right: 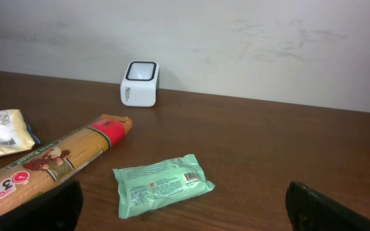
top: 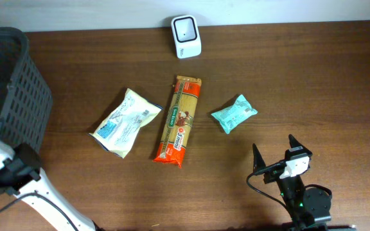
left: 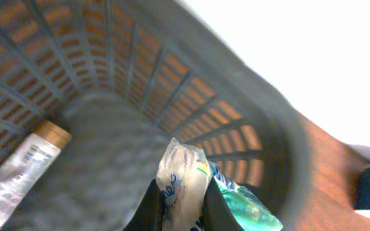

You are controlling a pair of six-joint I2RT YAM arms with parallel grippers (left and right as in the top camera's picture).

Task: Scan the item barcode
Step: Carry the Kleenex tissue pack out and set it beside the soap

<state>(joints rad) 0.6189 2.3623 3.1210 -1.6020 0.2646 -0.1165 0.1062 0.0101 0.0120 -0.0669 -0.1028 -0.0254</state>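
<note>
Plastic packet (left: 184, 168) pinched tight in our left gripper (left: 182, 206), right gripper (top: 273, 145) gapes empty; we'd lift clear of basket (left: 239, 131), barcode facing scanner (top: 186, 36).

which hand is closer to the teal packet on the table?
Right. The right hand is open, just beside the teal packet toward the robot; the left hand is above the basket at the far left, shut on a teal and white packet.
</note>
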